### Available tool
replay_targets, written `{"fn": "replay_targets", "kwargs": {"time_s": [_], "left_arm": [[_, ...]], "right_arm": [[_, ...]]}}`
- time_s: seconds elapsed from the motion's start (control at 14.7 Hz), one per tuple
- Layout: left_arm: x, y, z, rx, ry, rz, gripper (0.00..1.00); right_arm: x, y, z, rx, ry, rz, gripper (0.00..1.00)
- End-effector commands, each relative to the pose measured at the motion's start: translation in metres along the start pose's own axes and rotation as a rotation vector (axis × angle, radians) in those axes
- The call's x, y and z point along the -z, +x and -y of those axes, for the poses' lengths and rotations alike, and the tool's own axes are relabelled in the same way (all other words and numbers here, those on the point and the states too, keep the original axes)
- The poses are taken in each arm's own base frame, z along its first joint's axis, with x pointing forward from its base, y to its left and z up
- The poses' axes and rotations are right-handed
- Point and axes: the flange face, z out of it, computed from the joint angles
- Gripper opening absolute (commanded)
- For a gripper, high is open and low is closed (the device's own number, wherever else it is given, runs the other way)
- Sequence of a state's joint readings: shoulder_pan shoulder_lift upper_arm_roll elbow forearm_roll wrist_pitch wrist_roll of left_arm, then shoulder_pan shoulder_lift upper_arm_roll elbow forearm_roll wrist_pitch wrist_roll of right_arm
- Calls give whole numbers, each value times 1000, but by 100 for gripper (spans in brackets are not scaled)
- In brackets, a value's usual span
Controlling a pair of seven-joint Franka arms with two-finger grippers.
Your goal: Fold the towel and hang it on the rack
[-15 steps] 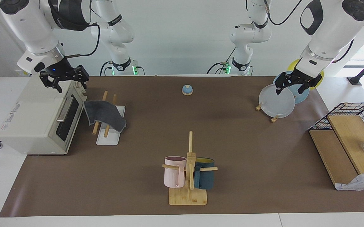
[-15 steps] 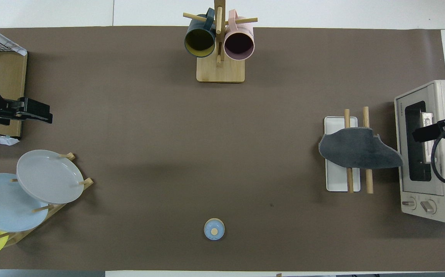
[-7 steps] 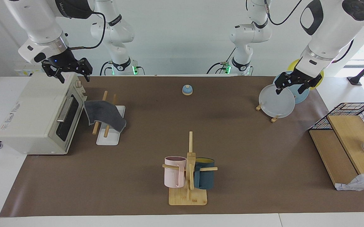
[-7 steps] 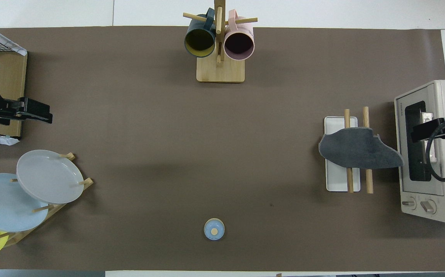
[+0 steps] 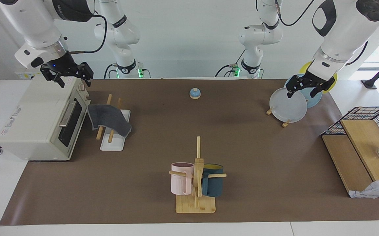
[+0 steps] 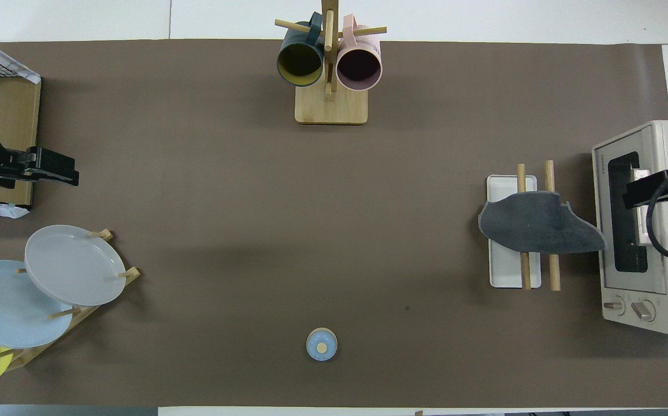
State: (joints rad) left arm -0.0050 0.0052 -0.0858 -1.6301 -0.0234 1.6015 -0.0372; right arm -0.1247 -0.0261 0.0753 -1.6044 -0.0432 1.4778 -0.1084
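The towel [image 5: 109,119] hangs draped over the rack's two light-wood rods [image 5: 109,98], dark grey face up, one corner drooping toward the toaster oven. It also shows in the overhead view [image 6: 536,228], across the rods [image 6: 549,173] and over the white base [image 6: 504,271]. My right gripper [image 5: 69,78] is open and empty, raised over the toaster oven's top, apart from the towel; it also shows in the overhead view [image 6: 634,193]. My left gripper [image 5: 302,91] is open and empty, waiting in the air by the plates, and shows in the overhead view too [image 6: 59,173].
A toaster oven [image 5: 35,121] stands beside the rack at the right arm's end. A mug tree [image 5: 196,183] with two mugs stands farthest from the robots. A plate stand [image 5: 288,106], a wire basket with wooden boards [image 5: 366,137] and a small blue bell [image 5: 195,93] are also here.
My right gripper has stayed almost in place over the toaster oven's top. The towel stays on the rods. The left arm has not moved.
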Motion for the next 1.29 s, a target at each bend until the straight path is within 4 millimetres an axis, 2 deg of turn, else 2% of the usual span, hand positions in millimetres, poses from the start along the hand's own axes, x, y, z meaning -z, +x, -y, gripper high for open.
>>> {"fn": "replay_targets", "kwargs": {"time_s": [0.0,0.41,1.23], "left_arm": [[3,-3,3,-10,16,4,100],[3,-3,3,-10,16,4,100],[3,-3,3,-10,16,4,100]], "right_arm": [[4,7,1,-8,-19,7,100],[4,8,-4,-17,-5,-5,100],[6,8,12,13,-10,-3,100]]}}
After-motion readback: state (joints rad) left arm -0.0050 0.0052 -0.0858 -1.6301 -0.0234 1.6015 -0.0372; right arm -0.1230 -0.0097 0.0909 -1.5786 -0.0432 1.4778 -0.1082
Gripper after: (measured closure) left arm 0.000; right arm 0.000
